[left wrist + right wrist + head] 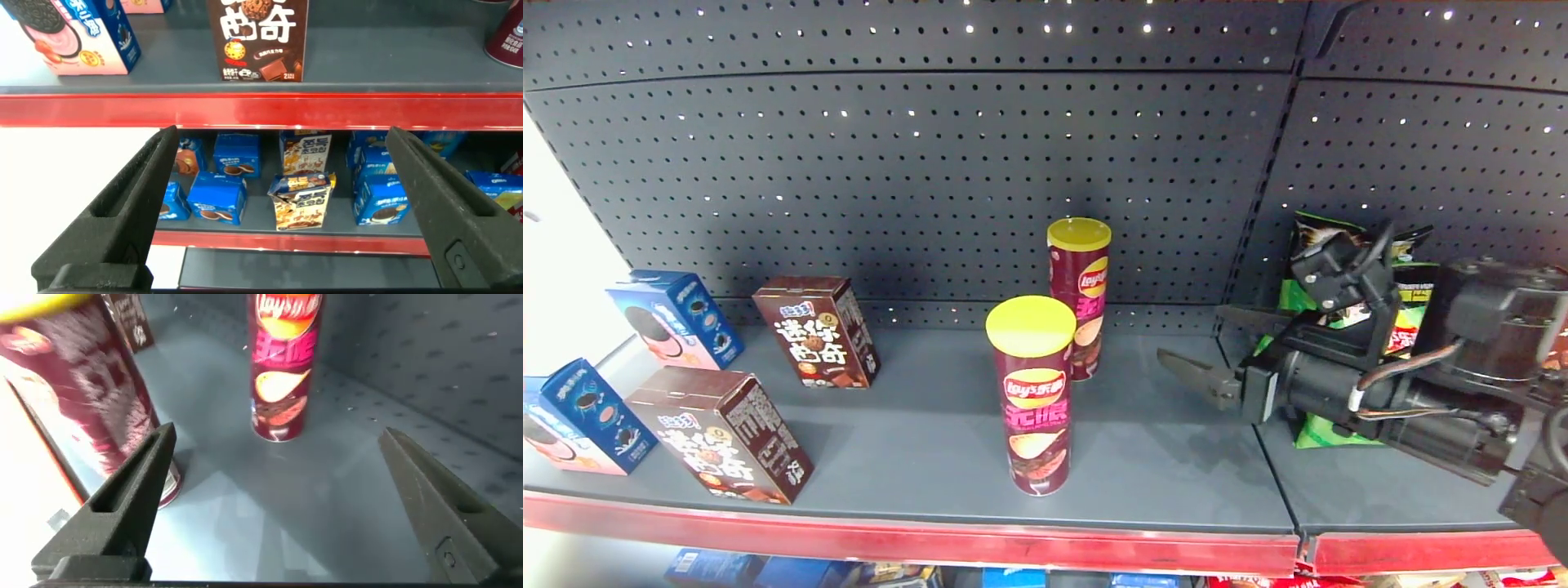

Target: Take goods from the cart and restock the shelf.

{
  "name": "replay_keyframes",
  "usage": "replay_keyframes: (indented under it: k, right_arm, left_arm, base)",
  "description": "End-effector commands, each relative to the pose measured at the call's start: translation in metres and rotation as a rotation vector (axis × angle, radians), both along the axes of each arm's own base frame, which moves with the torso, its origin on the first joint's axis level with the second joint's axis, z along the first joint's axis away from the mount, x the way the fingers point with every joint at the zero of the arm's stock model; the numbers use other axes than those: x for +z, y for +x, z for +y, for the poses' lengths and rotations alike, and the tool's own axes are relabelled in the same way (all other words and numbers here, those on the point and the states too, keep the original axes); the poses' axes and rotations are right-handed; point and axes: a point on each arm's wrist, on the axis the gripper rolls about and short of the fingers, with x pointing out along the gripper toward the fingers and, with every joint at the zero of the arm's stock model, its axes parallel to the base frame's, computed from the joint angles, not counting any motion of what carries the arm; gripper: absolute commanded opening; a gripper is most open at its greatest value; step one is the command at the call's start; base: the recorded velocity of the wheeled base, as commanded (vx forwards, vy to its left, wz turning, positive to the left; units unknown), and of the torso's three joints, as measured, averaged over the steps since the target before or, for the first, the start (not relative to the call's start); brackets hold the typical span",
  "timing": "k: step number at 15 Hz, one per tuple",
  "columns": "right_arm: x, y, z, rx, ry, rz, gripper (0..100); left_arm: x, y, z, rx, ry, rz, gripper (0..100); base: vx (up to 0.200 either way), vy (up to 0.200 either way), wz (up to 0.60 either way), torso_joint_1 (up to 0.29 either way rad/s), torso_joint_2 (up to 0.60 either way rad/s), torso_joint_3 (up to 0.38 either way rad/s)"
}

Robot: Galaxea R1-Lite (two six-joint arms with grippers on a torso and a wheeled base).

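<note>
Two chip cans stand upright mid-shelf (1160, 457): the front can (1033, 392), and the rear can (1079, 294) near it at one o'clock. The right gripper (1191, 333) hovers at the front can's three o'clock, jaws spread, touching neither. The left gripper (279, 135) faces the red front edge (261, 110), jaws spread wide.

Head above, wrists close — same shelf (915, 433)

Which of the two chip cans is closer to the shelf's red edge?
The front can; the other can stands behind it, near the back wall.
</note>
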Motion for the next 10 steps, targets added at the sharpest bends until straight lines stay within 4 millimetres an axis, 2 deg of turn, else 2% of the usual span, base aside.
replay_keyframes:
  k: [1,4,8,10]
  right_arm:
    - [0.028,-0.038,-0.026,-0.063,0.042,-0.067,100]
    - [0.032,-0.068,-0.052,-0.127,0.051,-0.081,100]
    - [0.032,-0.096,-0.090,-0.265,0.070,-0.122,100]
    - [0.024,-0.115,-0.112,-0.366,0.067,-0.120,100]
  left_arm:
    - [0.000,0.000,0.000,0.001,0.000,0.001,100]
    - [0.000,0.000,0.000,0.001,0.000,0.001,100]
    - [0.000,0.000,0.000,0.002,0.000,0.001,100]
    - [0.000,0.000,0.000,0.002,0.000,0.001,100]
  base:
    - [0.000,0.000,0.00,0.000,0.00,0.000]
    - [0.000,0.000,0.00,0.000,0.00,0.000]
    - [0.000,0.000,0.00,0.000,0.00,0.000]
    - [0.000,0.000,0.00,0.000,0.00,0.000]
